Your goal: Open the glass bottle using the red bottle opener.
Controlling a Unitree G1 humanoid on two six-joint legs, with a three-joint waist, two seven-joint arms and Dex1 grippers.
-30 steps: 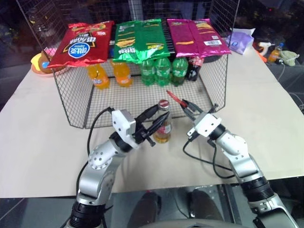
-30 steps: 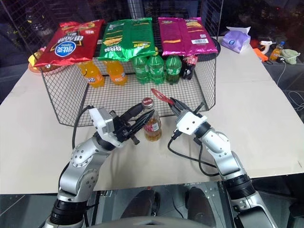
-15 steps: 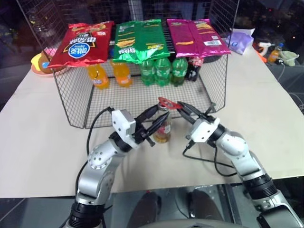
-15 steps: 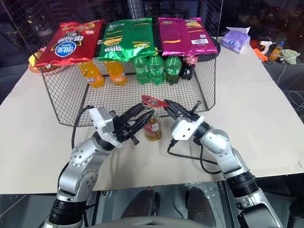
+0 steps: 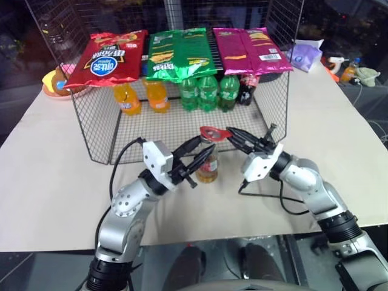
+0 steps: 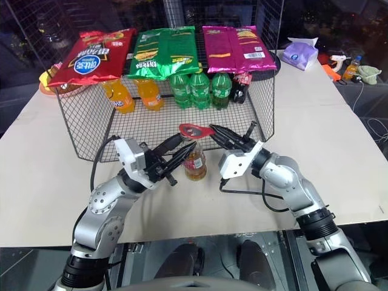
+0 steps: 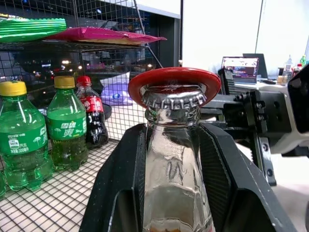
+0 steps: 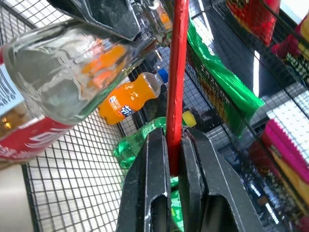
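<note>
The glass bottle (image 5: pixel 208 167) of amber drink stands upright on the table in front of the wire rack. My left gripper (image 5: pixel 205 148) is shut on the bottle's neck, one black finger (image 7: pixel 120 183) on each side of the glass. From the right, my right gripper (image 5: pixel 230 132) is shut on the handle of the red bottle opener (image 5: pixel 212 131). The opener lies about level, and its round head (image 7: pixel 174 80) sits on top of the metal crown cap (image 7: pixel 173 99). In the right wrist view the opener (image 8: pixel 176 72) shows edge-on between my fingers (image 8: pixel 154 193).
A wire mesh rack (image 5: pixel 97 124) stands just behind the bottle, holding orange bottles (image 5: pixel 127 97), green bottles (image 5: pixel 209 91) and a dark cola bottle (image 5: pixel 247 88). Red (image 5: pixel 103 60), green (image 5: pixel 179 54) and pink (image 5: pixel 248 45) chip bags lie on top. Black cables (image 5: pixel 285 203) trail beside my right arm.
My right gripper rolled and swung the opener left, from raised and tilted beside the bottle to level with its head over the cap. The left gripper and bottle stayed still.
</note>
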